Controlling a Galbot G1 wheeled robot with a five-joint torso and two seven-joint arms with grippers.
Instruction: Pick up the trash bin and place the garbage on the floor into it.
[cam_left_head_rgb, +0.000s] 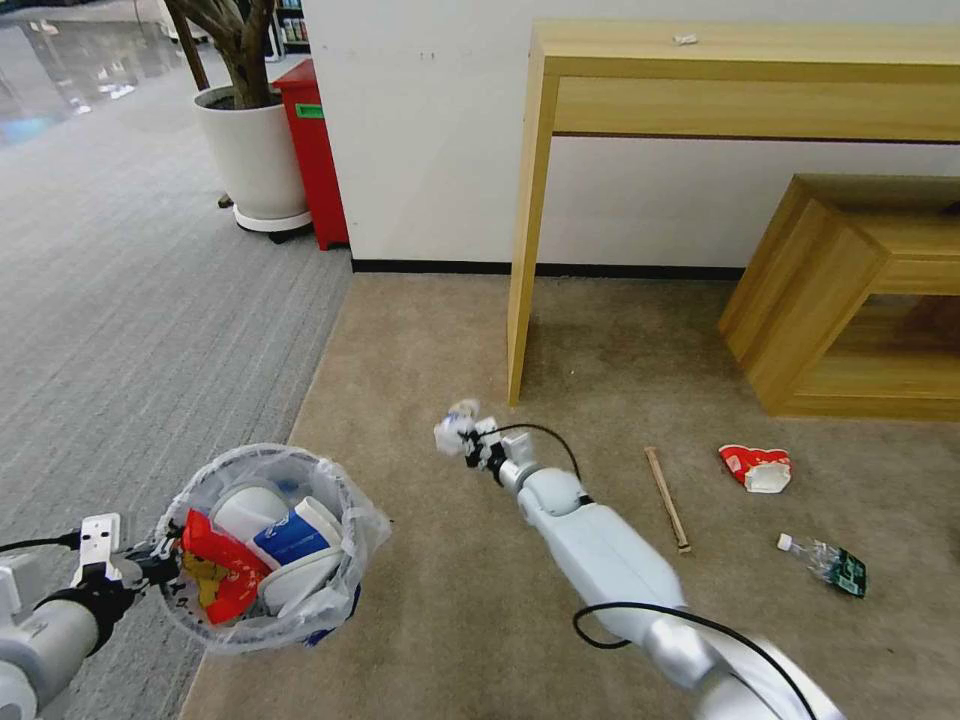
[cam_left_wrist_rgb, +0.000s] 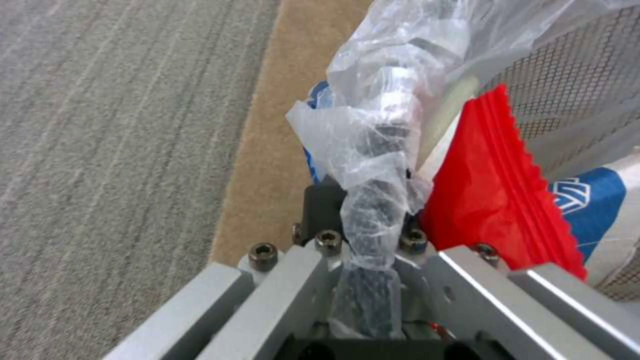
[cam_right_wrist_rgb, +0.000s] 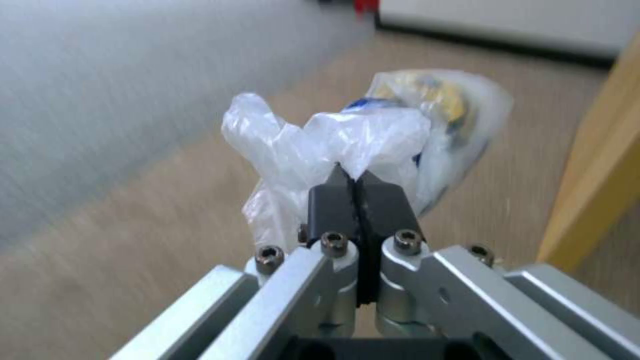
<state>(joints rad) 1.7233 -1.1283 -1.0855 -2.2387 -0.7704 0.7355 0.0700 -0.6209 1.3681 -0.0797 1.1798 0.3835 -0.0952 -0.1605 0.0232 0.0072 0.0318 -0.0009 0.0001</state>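
Observation:
The trash bin (cam_left_head_rgb: 352, 520), lined with a crinkly plastic bag, hangs low on the left with my left gripper (cam_left_head_rgb: 160, 562) shut on its rim. The left wrist view shows the left gripper (cam_left_wrist_rgb: 365, 200) pinching the bagged rim beside the bin's mesh wall (cam_left_wrist_rgb: 573, 85). Inside lie a red wrapper (cam_left_head_rgb: 215, 572) (cam_left_wrist_rgb: 497, 195), a blue-white pack (cam_left_head_rgb: 290, 540) and white paper cups. My right gripper (cam_left_head_rgb: 472, 440) (cam_right_wrist_rgb: 358, 182) is raised over the tan rug, shut on a crumpled clear wrapper (cam_left_head_rgb: 455, 425) (cam_right_wrist_rgb: 360, 135). On the floor to the right lie a wooden stick (cam_left_head_rgb: 667, 497), a red-white paper cup (cam_left_head_rgb: 757, 467) and a clear bottle (cam_left_head_rgb: 825, 562).
A tall wooden table's leg (cam_left_head_rgb: 525, 230) stands just beyond the right gripper, against the white wall. A low wooden shelf (cam_left_head_rgb: 830, 300) sits at the right. A white planter (cam_left_head_rgb: 250, 150) and a red box (cam_left_head_rgb: 315, 150) stand at the back left on grey carpet.

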